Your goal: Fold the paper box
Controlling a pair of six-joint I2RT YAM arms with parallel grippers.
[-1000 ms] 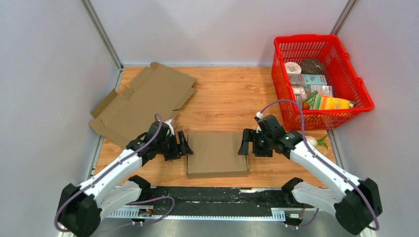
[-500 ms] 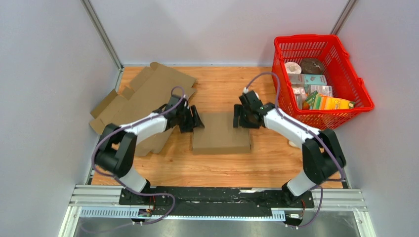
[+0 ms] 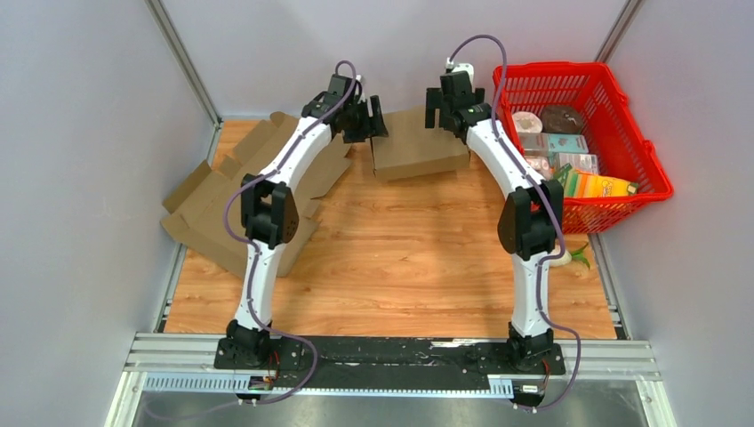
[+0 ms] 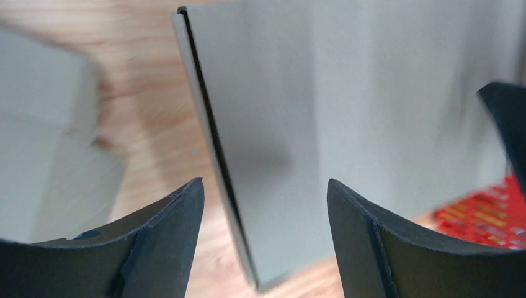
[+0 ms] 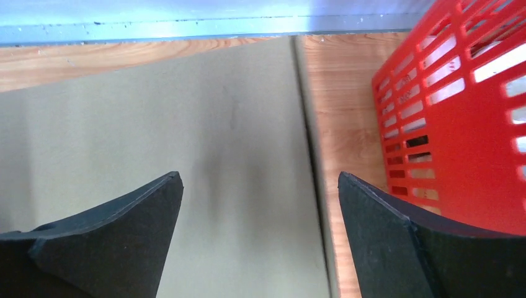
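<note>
Quick update. The near strip of the wooden table [image 3: 409, 267], right in front of the arm bases, no longer carries the flat, closed brown cardboard box [image 3: 418, 147] that sat there a second ago. Both arms are now stretched almost straight out. The box is up at the far edge of the table, just under the back wall and turned a bit askew. It sits between the pile of unfolded cardboard sheets [image 3: 240, 191] on the left and the red plastic basket [image 3: 653, 173] on the right.

The left tool [image 3: 369, 120] is at the box's left edge and the right tool [image 3: 442, 108] at its right edge. On both wrist cams the fingers are spread wide with a box edge showing in the gap, not pinching anything.

My read: the folding looks done and the box just got slid out of the way, so what's left is backing the arms off.
</note>
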